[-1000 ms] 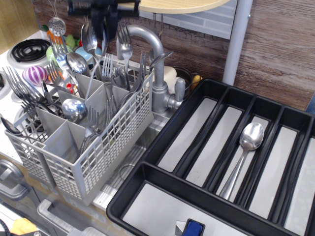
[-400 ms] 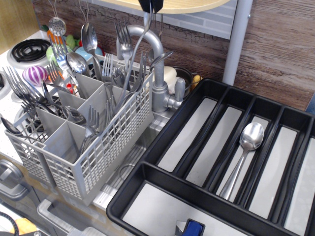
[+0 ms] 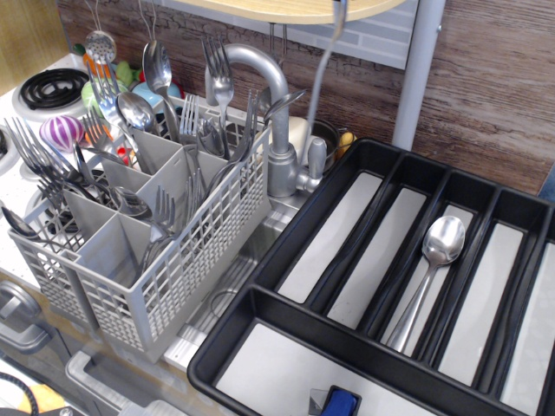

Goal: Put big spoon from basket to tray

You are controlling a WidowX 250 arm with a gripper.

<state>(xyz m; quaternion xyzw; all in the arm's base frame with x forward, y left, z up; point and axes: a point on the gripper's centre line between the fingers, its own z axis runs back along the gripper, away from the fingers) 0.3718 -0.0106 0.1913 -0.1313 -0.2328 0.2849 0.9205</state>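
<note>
Single view, observation.image. A big spoon (image 3: 322,74) hangs in the air at the top of the frame, above the space between the faucet (image 3: 270,104) and the black tray (image 3: 286,247). Only its slim steel handle shows, nearly upright and slightly blurred, with the upper end cut off by the frame edge. The gripper's fingers are clamped on the spoon, since it hangs in the air.

The basket (image 3: 186,273) is light grey plastic with grid-slotted walls and square compartments. It stands left of the faucet, close to the tray's left corner. Its compartments hold many forks (image 3: 35,156) standing tines up, and several spoons (image 3: 135,111) standing bowl up, mainly at the rear. The front compartment holds a fork or two; its floor is hidden.

The tray has long parallel compartments with pale grey floors. One steel spoon (image 3: 431,270) lies in the third long compartment from the left, bowl toward the wall, handle toward the camera. The other long compartments show bare floors. A blue object (image 3: 340,403) sits at the lower frame edge in the front cross compartment.
</note>
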